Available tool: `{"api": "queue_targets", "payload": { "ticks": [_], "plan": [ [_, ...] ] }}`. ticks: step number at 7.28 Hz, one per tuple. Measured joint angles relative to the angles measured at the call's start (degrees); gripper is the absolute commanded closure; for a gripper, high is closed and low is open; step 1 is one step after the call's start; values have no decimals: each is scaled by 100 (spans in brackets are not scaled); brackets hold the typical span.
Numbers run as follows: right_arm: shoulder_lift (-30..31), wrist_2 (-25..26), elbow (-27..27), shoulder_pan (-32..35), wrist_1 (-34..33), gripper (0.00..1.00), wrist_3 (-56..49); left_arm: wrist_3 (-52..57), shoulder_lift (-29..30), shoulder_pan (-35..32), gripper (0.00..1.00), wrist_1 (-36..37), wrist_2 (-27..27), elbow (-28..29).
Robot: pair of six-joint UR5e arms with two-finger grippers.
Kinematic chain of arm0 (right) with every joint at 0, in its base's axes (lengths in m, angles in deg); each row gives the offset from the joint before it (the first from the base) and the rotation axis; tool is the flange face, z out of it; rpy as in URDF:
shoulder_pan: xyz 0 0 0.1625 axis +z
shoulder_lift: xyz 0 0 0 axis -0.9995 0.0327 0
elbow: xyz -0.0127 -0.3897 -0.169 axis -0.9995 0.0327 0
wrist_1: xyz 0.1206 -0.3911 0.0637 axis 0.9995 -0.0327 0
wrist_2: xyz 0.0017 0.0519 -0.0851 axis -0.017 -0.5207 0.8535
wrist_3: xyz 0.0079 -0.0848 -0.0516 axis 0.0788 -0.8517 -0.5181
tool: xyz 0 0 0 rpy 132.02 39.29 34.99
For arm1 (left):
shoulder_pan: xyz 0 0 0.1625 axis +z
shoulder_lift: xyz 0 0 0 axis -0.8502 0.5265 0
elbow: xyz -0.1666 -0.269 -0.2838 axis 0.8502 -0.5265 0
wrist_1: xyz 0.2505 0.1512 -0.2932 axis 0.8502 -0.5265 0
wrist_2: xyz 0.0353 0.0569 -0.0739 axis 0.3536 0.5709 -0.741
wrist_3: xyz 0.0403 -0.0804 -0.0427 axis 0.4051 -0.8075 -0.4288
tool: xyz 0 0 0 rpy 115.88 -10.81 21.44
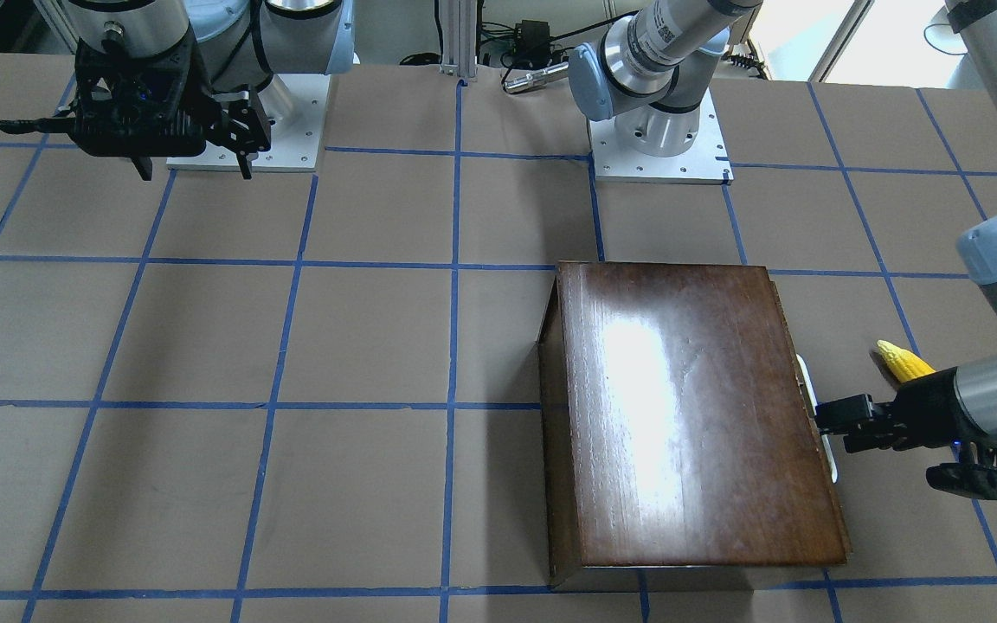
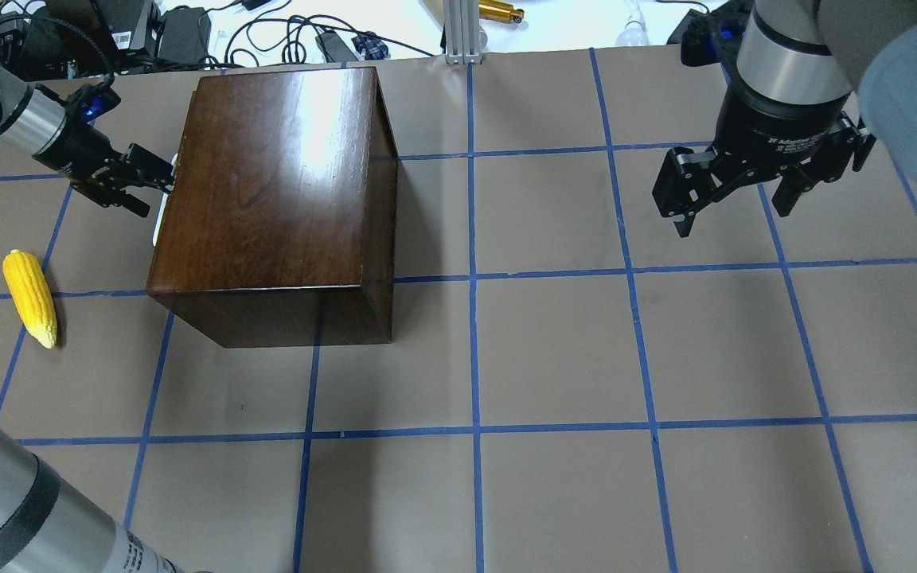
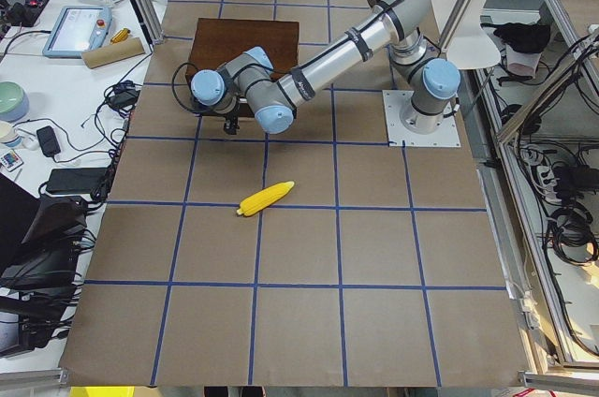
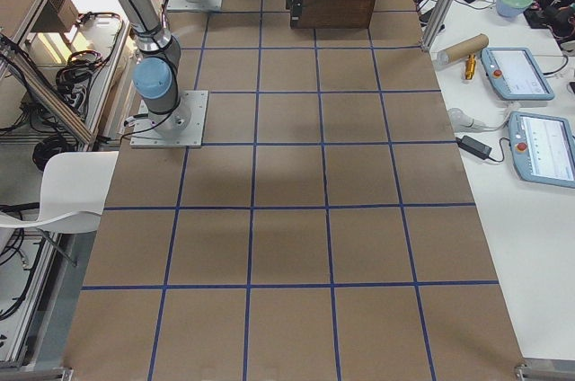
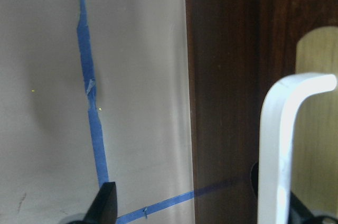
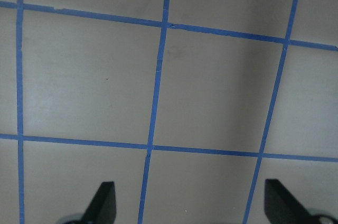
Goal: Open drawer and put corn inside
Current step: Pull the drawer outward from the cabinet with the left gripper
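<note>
The drawer [image 5: 222,102] is judged to be shut, since only its dark brown front is shown in the left face of the glossy wooden box [image 2: 275,183]; the opening step is therefore in hand. The left gripper [image 2: 158,191] is pointed steeply down at that face with its jaws apart, and the pale, bent metal pull [image 5: 280,145] is seen between them, closer to one side. For a clean opening, the jaws should be centred on the bar and closed firmly, then drawn straight away from the box. The smooth bar may slip, and a skewed pull may drag the box over the paper-covered bench [image 2: 554,350]. The corn [image 2: 29,296], bright yellow, tapered and knobbly, is laid on the bench left of the box, nearer than the gripper. The right gripper [image 2: 733,221] is held above the bench at the far right, jaws spread.
</note>
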Motion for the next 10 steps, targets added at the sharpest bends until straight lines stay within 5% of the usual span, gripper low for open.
{"api": "queue_targets", "payload": {
  "ticks": [10],
  "plan": [
    [2, 0, 0, 0, 0, 0, -2, 62, -47, 605, 0, 98, 212, 6]
  ]
}}
